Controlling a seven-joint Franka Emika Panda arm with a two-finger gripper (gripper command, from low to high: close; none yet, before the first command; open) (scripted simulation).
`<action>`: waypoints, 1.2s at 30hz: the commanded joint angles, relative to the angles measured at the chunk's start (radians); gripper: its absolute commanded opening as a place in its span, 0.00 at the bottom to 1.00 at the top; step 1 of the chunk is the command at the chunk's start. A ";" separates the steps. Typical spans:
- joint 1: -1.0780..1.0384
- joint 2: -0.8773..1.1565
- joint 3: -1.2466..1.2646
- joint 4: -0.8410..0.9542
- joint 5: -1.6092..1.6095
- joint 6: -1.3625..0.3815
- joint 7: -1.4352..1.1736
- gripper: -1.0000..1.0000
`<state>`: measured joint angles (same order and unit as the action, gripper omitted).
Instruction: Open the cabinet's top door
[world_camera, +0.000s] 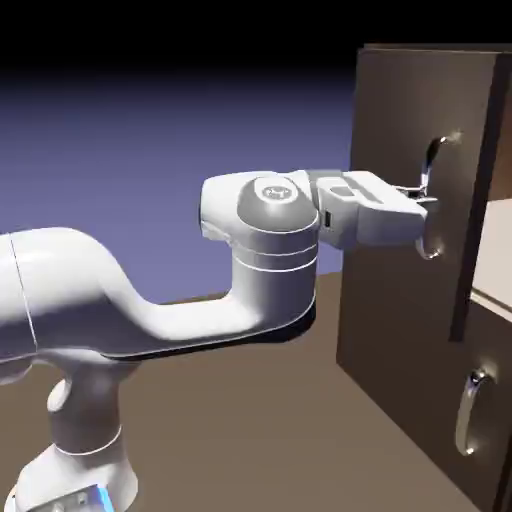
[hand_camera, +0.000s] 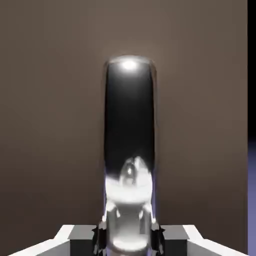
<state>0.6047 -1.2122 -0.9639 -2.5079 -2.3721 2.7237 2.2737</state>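
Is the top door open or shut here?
Ajar: the exterior view shows a pale interior surface past the edge of the top door.

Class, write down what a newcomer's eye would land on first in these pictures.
Most striking is the big white arm, reaching across the exterior view toward the dark cabinet on the right. Next comes the shiny curved handle of the top door, upright in the middle of the hand view, with the gripper closed on it at the bottom edge.
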 joint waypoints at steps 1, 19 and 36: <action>-0.036 -0.010 0.030 -0.034 0.015 -0.023 0.005 0.00; -0.465 -0.313 0.669 -0.470 0.613 -0.386 -0.072 0.00; -0.421 -0.412 1.285 -0.491 1.207 -0.762 -0.121 0.00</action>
<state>0.1835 -1.6237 0.3210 -2.9993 -1.1651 1.9630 2.1525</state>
